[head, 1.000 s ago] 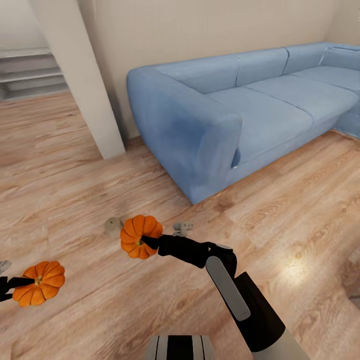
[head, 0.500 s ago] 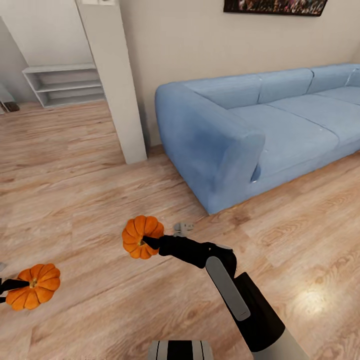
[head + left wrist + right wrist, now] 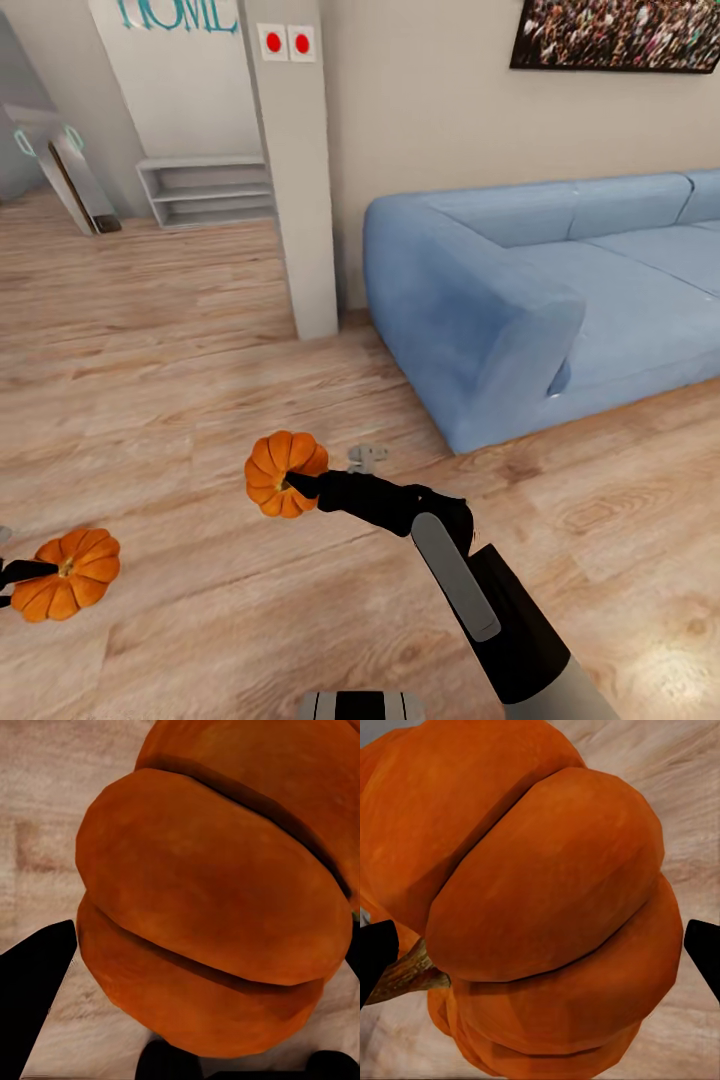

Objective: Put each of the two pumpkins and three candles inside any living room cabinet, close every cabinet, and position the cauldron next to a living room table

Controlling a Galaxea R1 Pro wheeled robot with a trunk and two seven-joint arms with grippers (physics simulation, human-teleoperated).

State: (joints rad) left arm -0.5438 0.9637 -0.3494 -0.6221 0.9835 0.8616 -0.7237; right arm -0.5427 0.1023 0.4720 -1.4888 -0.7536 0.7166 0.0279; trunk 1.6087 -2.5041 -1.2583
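In the head view my right gripper (image 3: 291, 485) is shut on an orange ribbed pumpkin (image 3: 278, 466), held above the wooden floor in front of me. At the far left edge my left gripper (image 3: 48, 571) is shut on the second pumpkin (image 3: 75, 575). The left wrist view looks close onto that pumpkin (image 3: 210, 907), with a black fingertip (image 3: 34, 997) beside it. In the right wrist view the other pumpkin (image 3: 540, 900) sits between both black fingertips (image 3: 375, 952), and its brown stem (image 3: 405, 975) shows.
A blue sofa (image 3: 520, 300) stands against the wall at the right, with a framed picture (image 3: 620, 35) above it. A white pillar (image 3: 300, 170) rises ahead. Behind it is a white open shelf unit (image 3: 205, 190). Wooden floor (image 3: 150, 330) stretches to the left.
The camera has swung, so the sofa slid right and the shelf, pillar top and picture came into view. Both pumpkins stay gripped. A small grey cylinder on the floor has left the picture.
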